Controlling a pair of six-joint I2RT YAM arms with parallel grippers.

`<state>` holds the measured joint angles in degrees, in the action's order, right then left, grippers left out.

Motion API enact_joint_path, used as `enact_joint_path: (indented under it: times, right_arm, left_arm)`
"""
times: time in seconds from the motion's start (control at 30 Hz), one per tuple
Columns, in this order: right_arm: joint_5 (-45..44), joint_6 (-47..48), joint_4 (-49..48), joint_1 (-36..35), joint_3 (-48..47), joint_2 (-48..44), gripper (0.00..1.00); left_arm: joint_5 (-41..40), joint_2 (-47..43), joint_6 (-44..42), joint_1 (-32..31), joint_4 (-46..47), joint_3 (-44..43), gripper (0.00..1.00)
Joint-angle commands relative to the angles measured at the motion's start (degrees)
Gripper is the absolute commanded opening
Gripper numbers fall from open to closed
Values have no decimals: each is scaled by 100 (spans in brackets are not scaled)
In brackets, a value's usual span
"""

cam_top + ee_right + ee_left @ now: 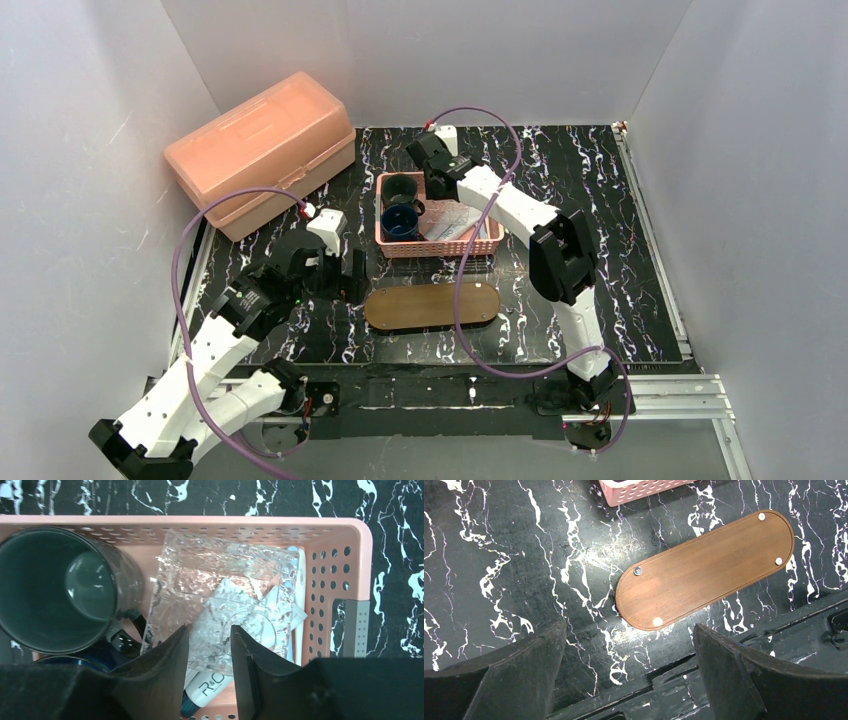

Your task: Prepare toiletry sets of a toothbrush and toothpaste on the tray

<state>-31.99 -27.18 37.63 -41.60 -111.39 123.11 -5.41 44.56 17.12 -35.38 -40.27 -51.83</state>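
Note:
The tray [430,306] [704,570], a brown oval wooden board, lies bare in front of the pink basket [440,247] [360,555]. Inside the basket lie crinkled clear packets [225,580] [455,222]. A white tube [207,686] shows under them, and a thin white toothbrush [301,575] lies along the right wall. My right gripper [432,185] [210,630] is just above the basket's contents, its jaws half-closed over a clear packet. My left gripper [342,277] [629,630] hovers wide open, left of the tray, holding nothing.
A dark green mug [402,188] [50,590] and a blue mug [400,222] fill the basket's left half. A large pink lidded box [262,150] stands at the back left. A metal rail [480,395] runs along the near table edge.

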Motion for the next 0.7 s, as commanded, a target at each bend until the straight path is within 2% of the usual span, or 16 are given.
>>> enact_joint_path:
  times: [0.0,0.67]
  right_arm:
    - [-231,-99,-50,47,152,-242,44]
    - [-63,-255,-127,91,552,-218,37]
  left_arm:
    - [-92,-2,-34,-18,30,51,98]
    - [-162,31,-64,-13,10,53,98]
